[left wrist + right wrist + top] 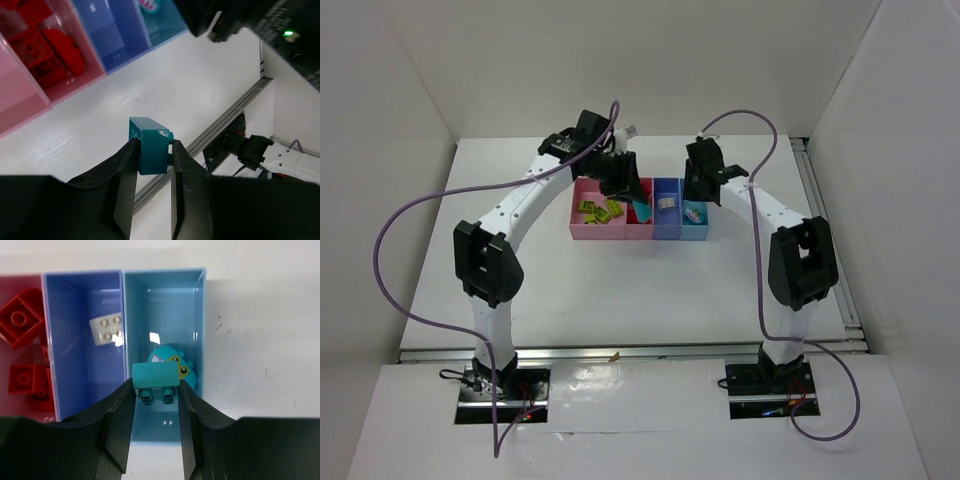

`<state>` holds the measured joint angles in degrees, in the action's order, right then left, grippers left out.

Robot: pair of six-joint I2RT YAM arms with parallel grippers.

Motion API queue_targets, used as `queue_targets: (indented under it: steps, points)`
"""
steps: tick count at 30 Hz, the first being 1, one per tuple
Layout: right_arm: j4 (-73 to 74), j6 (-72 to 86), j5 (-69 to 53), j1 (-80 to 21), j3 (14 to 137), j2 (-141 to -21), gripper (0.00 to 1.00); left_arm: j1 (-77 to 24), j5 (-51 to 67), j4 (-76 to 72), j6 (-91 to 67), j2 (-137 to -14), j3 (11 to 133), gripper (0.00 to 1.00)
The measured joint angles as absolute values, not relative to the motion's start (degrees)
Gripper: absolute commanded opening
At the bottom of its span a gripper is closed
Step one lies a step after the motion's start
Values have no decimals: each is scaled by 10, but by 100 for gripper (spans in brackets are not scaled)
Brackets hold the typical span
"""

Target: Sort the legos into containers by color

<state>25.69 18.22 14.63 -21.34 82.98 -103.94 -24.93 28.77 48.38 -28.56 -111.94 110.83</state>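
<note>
Sorting seems nearly done: green bricks (600,208) lie in the wide pink bin (595,233), red bricks (20,322) in the narrow red bin (638,233), one white brick (107,330) in the blue bin (82,290). The left hand (154,146) pinches a teal brick (147,137) over the desk (165,85), with the bins beyond its fingertips. The right hand (156,384) pinches a cyan brick (155,375) just above the cyan bin (165,295), a round piece (167,357) beneath.

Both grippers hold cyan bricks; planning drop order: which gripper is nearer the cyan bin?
Right. The right gripper holds its cyan brick directly over the cyan bin; the left gripper is above the pink and red bins at the row's other end.
</note>
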Motion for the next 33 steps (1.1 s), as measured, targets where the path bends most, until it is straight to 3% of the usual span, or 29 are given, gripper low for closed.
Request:
queue_targets:
  steps: [4,5,9,16,26,33]
  points:
    - [250,183,146,-200,860,-1076,41,-257,289,478,-292,-1141,1159,0]
    - [249,184,145,-196,868,-1084,52,-260,289,474,-294,-1148,1167,0]
    - [248,186,142,-189,906,-1119,66,-262,288,473,-304,-1164,1173,0]
    - [246,186,155,-184,901,-1112,66,-264,291,473,-305,-1193,1185,0]
    - [235,212,250,-124,734,-859,67,-292,299,367,-365,-1289,1270,0]
    - [249,229,279,-122,693,-778,67,-309,299,263,-425,-1401,1351,0]
